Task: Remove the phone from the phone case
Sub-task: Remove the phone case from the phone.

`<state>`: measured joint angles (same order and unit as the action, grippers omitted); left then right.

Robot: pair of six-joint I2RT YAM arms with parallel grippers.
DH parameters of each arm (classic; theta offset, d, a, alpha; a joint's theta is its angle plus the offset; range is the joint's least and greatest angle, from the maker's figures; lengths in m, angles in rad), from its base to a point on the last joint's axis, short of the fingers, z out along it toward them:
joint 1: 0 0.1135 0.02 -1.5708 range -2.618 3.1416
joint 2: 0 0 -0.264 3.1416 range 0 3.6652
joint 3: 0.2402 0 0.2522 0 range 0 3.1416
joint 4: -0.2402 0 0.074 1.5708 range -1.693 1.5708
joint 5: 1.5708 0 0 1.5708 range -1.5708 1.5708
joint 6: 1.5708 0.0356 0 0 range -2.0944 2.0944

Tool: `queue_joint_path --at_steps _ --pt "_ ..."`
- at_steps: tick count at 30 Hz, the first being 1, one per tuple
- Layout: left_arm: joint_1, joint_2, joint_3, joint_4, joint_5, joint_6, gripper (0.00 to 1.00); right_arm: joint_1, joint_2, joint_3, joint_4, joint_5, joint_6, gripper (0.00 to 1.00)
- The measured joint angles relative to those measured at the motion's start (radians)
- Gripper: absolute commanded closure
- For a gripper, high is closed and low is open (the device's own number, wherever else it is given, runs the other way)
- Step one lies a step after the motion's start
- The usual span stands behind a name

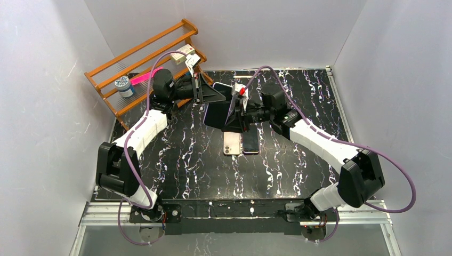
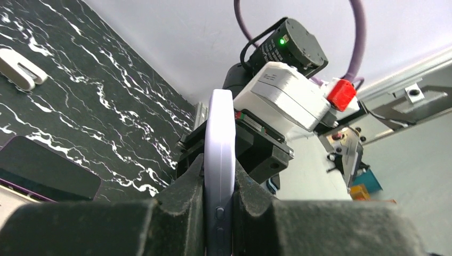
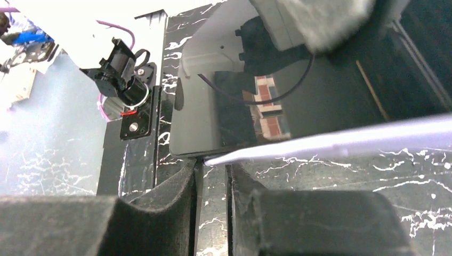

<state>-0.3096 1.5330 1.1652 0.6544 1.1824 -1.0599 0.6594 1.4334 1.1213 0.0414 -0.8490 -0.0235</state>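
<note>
Your left claw point(image 2: 218, 172) clamps the case point(image 2: 219, 122) on edge to steady it, while your right claw point(image 3: 212, 170), jaws narrowly apart, sits at its lip, likely to pry the phone point(image 3: 202, 122) free.

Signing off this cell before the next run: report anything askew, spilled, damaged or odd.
The wooden rack at the back left stands skewed to the table edges. Otherwise nothing stands out: the pink phone and dark phone lie neatly side by side, and no spill or damage shows.
</note>
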Motion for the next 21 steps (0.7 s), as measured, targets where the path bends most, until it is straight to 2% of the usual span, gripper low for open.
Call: queue_joint_path --at_steps 3,4,7,10,15,21 --pt "0.000 0.000 -0.016 0.014 -0.044 0.000 1.00 -0.028 0.000 -0.034 0.061 0.000 0.087 0.99" --pt "0.000 0.000 -0.020 0.019 -0.057 0.000 1.00 -0.035 0.000 -0.039 0.073 0.001 0.121 0.95" --pt "0.000 -0.013 -0.039 0.043 -0.093 -0.006 1.00 -0.043 0.002 -0.040 0.090 0.006 0.214 0.77" --pt "0.001 -0.045 -0.072 0.069 -0.134 -0.005 1.00 -0.047 0.000 -0.052 0.117 0.016 0.294 0.63" --pt "-0.002 -0.085 -0.131 0.082 -0.225 -0.015 1.00 -0.057 -0.058 -0.126 0.171 0.083 0.378 0.47" --pt "-0.023 -0.090 -0.193 0.079 -0.384 -0.059 1.00 -0.065 -0.188 -0.200 0.146 0.211 0.412 0.40"
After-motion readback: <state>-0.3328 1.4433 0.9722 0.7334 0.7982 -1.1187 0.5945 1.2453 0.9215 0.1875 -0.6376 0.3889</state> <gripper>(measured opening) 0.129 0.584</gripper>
